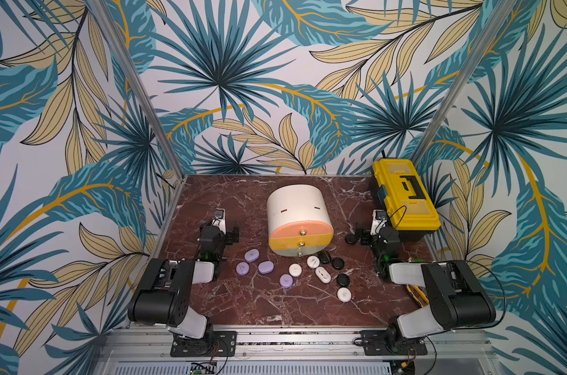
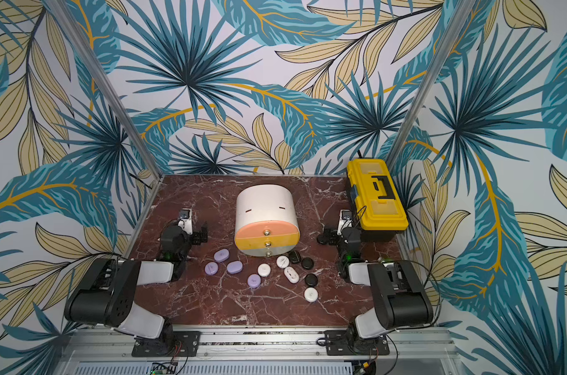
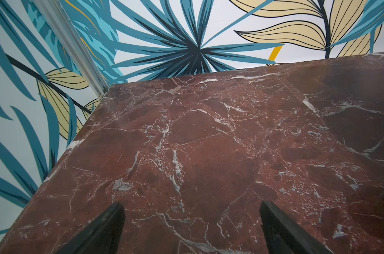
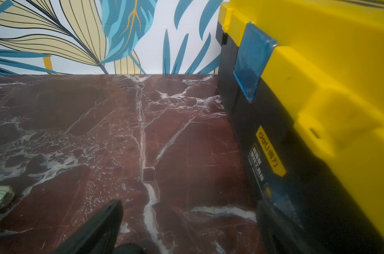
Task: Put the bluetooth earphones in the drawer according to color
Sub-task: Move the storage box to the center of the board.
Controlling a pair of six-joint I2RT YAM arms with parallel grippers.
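Red-brown marble table [image 1: 259, 308]: twelve earphone cases [image 1: 295, 269] loose in front of the drawer cabinet [image 1: 295, 201], both grippers empty.

Nearest the front edge is one white case [image 1: 344, 294]. Behind it, four purple cases [image 1: 265, 267] sit in a loose group left of centre, three more white cases [image 1: 323, 274] in the middle and three black cases [image 1: 338, 263] on the right, the farthest of these just at the cabinet's base. The cabinet is mid-table; the peach drawer [image 1: 285, 231], yellow drawer [image 1: 285, 243] and grey drawer [image 1: 285, 252] all look shut. The left gripper [image 3: 190, 209] is left of the cabinet, fingers spread over bare marble. The right gripper [image 4: 188, 206] is right of it, fingers spread too, with a fourth black case [image 1: 351, 238] just beside it, ungripped. The yellow-and-black toolbox [image 1: 404, 194] sits in the far right corner, close behind that gripper.
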